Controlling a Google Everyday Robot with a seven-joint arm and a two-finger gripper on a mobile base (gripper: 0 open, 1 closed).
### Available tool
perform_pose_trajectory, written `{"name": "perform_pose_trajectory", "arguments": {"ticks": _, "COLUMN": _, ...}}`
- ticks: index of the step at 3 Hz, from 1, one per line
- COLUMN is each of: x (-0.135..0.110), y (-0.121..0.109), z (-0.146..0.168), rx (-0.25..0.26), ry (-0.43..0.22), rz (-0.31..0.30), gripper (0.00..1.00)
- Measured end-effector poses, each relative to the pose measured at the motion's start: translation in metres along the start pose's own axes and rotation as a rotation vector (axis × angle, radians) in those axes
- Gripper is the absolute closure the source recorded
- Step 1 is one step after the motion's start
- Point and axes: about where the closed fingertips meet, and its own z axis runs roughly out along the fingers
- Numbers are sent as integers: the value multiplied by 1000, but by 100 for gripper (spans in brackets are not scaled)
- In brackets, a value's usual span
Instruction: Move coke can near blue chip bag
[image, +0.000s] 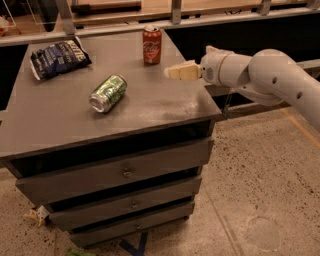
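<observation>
Green and silver can (107, 93): lay on side, left of centre, on grey cabinet (160, 107) top.
Cabinet: filled left and middle of frame; three drawers (125, 172) stacked in front, small knobs.
Speckled floor (260, 180): lower right, bore faint round mark (264, 232).
Blue tape (134, 246): bottom centre.
Pale scrap (37, 215): lower left, by cabinet base.
Gripper (172, 72): hung right of centre, above cabinet's right edge.

The red coke can (152, 45) stands upright, silver top up, near the gripper (172, 72), just up and left of it in view, apart from it. The dark blue chip bag (59, 57) lies flat, well left of the gripper, beyond the can.
</observation>
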Motion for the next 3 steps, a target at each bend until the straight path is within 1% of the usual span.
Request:
{"name": "perform_pose_trajectory", "arguments": {"ticks": 1, "x": 0, "y": 0, "z": 0, "rx": 0, "ry": 0, "rz": 0, "gripper": 0}}
{"name": "perform_pose_trajectory", "arguments": {"ticks": 2, "x": 5, "y": -7, "z": 8, "rx": 33, "ry": 24, "rz": 9, "gripper": 0}}
{"name": "perform_pose_trajectory", "arguments": {"ticks": 3, "x": 9, "y": -20, "z": 30, "rx": 54, "ry": 24, "rz": 3, "gripper": 0}}
